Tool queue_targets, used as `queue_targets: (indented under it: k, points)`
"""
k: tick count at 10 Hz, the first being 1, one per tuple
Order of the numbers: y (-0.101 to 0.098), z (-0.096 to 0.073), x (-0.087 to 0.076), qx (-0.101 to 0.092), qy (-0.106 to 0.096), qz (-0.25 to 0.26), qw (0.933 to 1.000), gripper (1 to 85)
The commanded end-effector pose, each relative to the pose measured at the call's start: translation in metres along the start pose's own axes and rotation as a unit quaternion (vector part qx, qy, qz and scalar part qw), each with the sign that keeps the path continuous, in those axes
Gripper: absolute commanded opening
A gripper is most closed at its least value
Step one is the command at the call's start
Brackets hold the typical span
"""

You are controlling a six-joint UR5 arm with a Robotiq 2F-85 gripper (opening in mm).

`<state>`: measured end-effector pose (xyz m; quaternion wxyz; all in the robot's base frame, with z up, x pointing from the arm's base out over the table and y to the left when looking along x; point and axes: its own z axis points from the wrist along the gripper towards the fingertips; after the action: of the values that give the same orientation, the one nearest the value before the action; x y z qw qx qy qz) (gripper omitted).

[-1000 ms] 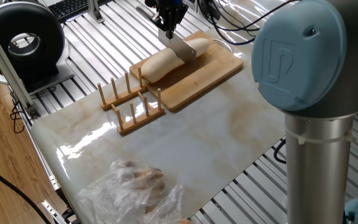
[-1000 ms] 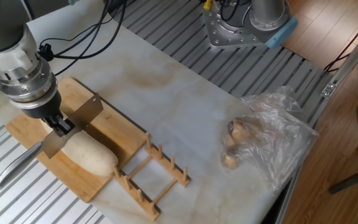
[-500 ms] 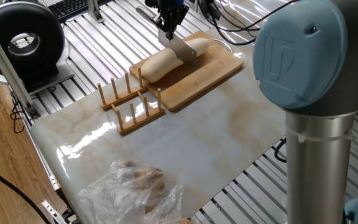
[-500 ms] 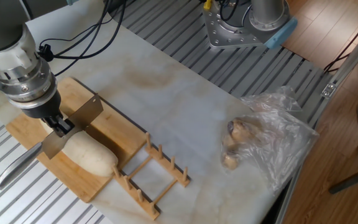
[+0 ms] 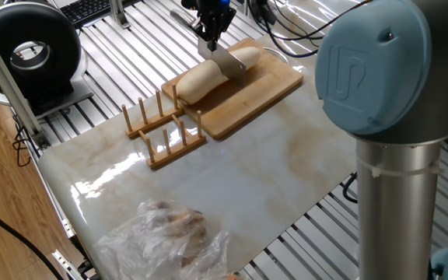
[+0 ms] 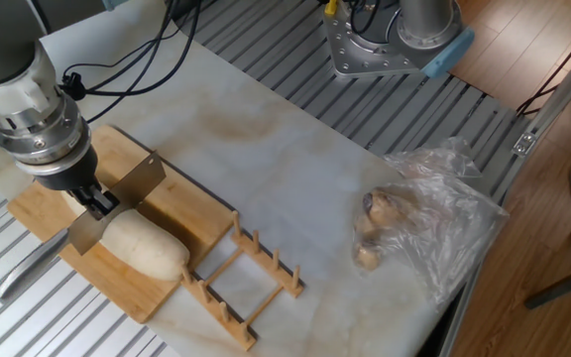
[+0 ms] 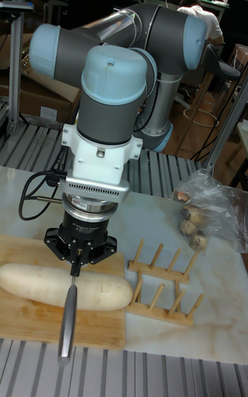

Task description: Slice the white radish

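Note:
The white radish [image 5: 201, 78] [image 6: 147, 248] [image 7: 65, 287] lies lengthwise on the wooden board [image 5: 267, 89] [image 6: 181, 203] [image 7: 41, 328]. My gripper [image 5: 212, 27] [image 6: 95, 201] [image 7: 74, 267] hangs right over it, shut on a knife. The knife's blade [image 5: 228, 61] [image 6: 122, 193] stands edge-down across the radish, about at its middle. Its metal handle [image 6: 33, 263] [image 7: 67, 318] sticks out past the board's edge. In the other fixed view, the radish beyond the blade is hidden by the blade and my wrist.
A wooden peg rack [image 5: 166, 128] [image 6: 241, 283] [image 7: 162, 287] stands right beside the board. A clear plastic bag [image 5: 169, 229] [image 6: 414, 218] [image 7: 207, 214] with brownish contents lies farther off on the marble top. The arm's base [image 6: 395, 35] is bolted at the table's far side.
Gripper and knife have shifted only a hair at the radish. Board, rack and bag have not moved.

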<state>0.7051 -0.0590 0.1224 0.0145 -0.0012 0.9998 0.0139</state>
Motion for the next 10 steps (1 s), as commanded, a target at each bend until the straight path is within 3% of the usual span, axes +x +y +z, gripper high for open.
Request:
queue_targets:
  k: [1, 4, 10]
  points:
    - [-0.0003, 0.0036, -0.0004, -0.002, 0.004, 0.006, 1.0000, 1.3]
    - [0.0013, 0.0040, 0.0079, -0.003, 0.022, 0.003, 0.9997, 1.3]
    - [-0.0016, 0.0087, 0.0054, 0.002, 0.022, 0.003, 0.9998, 1.3]
